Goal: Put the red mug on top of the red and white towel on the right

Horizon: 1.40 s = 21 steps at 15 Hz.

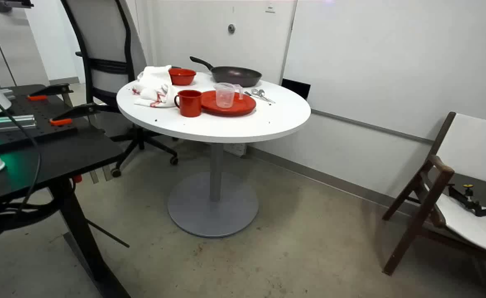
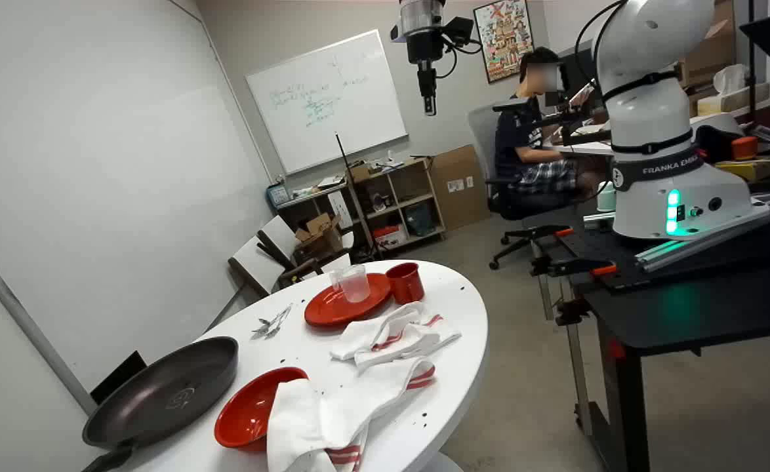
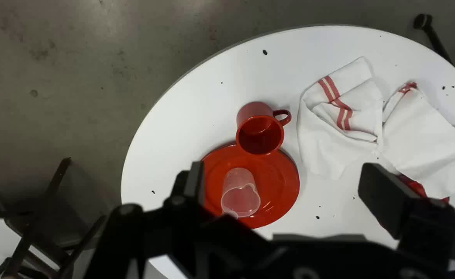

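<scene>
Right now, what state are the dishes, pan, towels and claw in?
Red cylindrical mug: upright, empty
Clear plastic cup: upright
Round red plate: bearing cup
Striped white towel by mug: rumpled
Second towel: rumpled
Round red bowl: upright, partly hidden
Black frying pan: empty
Black claw: open

Bright light nearly bleaches the round white counter [image 3: 185, 124] beyond the black pincer [image 3: 284, 188], whose dark body blurs out of focus in the wrist view. Framed in its gap, the glossy round red plate [image 3: 280, 182] carries small glints; farther from it, the grey concrete floor [image 3: 76, 112] lies dim. Lower than the pincer in an exterior view, a glowing green light strip [image 2: 672, 212] tints the black worktop [image 2: 739, 311].
</scene>
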### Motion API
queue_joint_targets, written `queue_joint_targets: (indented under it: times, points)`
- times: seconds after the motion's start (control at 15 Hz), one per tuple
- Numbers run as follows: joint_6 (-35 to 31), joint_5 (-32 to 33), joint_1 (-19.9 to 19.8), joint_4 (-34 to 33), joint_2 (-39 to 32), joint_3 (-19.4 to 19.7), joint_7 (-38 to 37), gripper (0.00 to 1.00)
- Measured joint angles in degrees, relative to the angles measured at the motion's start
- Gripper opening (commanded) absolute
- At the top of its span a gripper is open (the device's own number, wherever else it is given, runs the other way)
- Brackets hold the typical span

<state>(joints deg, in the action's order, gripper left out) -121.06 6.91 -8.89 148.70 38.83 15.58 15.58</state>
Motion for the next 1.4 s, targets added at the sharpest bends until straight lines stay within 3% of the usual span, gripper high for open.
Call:
queue_joint_targets:
  times: [0.93, 1.4]
  points:
    - [-0.5, -0.4, 0.2, 0.1, -0.6, 0.1, 0.2, 1.0]
    - [-10.8, -1.2, 3.2, 1.7, -9.2, 0.0, 1.1, 1.0]
